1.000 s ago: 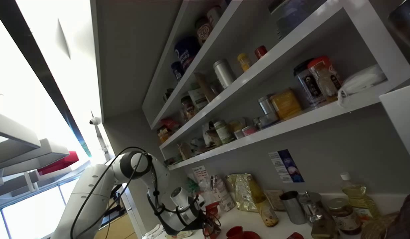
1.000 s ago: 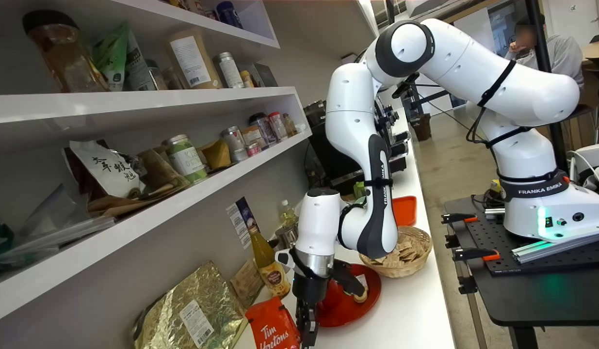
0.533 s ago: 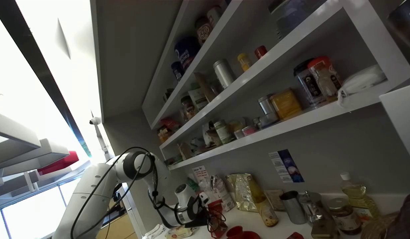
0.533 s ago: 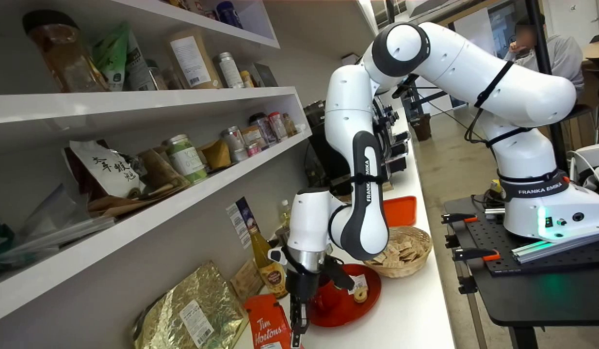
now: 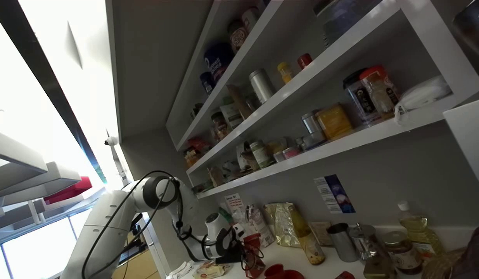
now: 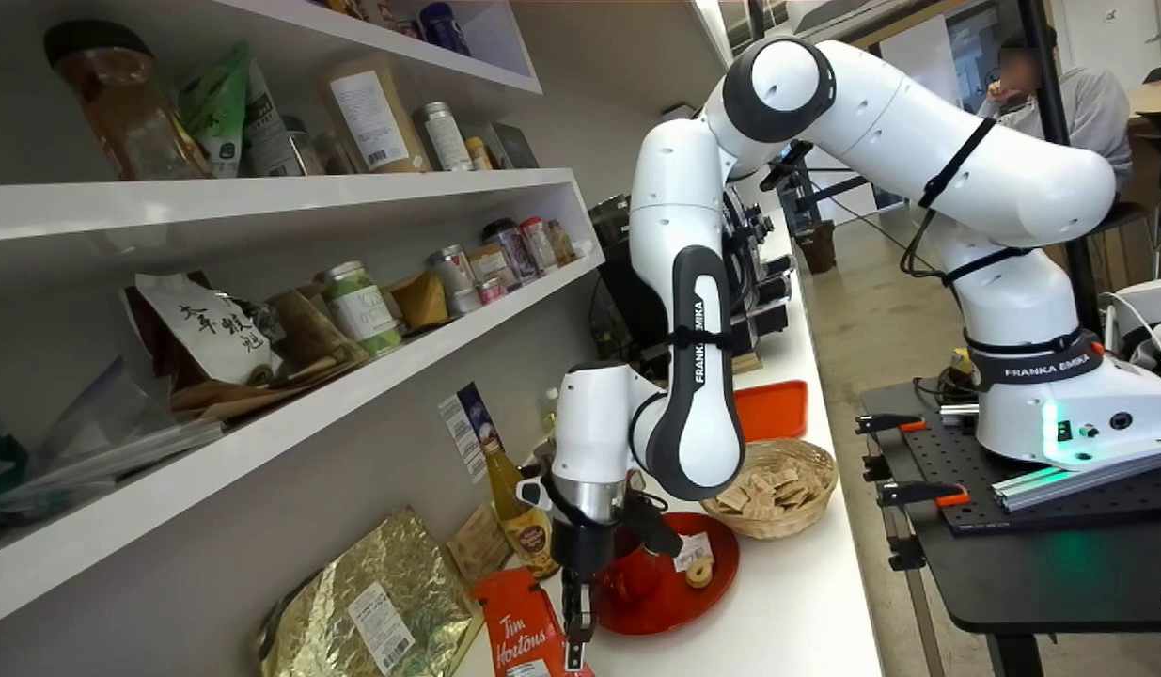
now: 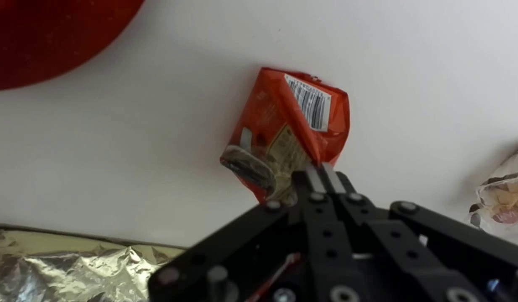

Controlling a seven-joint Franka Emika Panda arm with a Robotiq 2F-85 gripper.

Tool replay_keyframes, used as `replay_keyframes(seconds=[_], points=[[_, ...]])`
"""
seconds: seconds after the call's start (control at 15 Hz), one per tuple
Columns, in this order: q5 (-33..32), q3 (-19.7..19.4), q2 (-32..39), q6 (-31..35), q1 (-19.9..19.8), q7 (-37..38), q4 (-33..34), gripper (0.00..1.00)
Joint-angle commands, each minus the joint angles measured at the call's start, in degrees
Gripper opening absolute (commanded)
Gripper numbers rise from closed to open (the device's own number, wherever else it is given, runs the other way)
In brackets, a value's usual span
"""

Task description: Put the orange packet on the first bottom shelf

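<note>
Black two-finger gripper (image 7: 323, 171) pinches red-orange printed packet (image 6: 521, 622), bottom centre of an exterior view; grasp looks done, placing on long white lowest shelf board (image 6: 260, 442), mid-left there, remains.

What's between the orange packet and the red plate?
Only white countertop in the wrist view, running from the orange packet to the red plate. In an exterior view, the gripper hides part of that stretch.

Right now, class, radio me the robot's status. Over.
Gripper shut on glossy red-orange packet with white lettering. Packet below thick white lowest shelf. Possible obstacles there: green metal-lidded jar, white pouch with black characters.
</note>
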Motion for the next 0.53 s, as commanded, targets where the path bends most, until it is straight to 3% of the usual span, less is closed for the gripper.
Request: replay_keyframes(seconds=[0.0, 0.47], points=[[4.69, 1.21, -7.47, -5.49, 0.48, 0.08, -5.08, 0.01], [4.44, -3.35, -25.18, -15.11, 10.18, 6.31, -14.31, 0.01]])
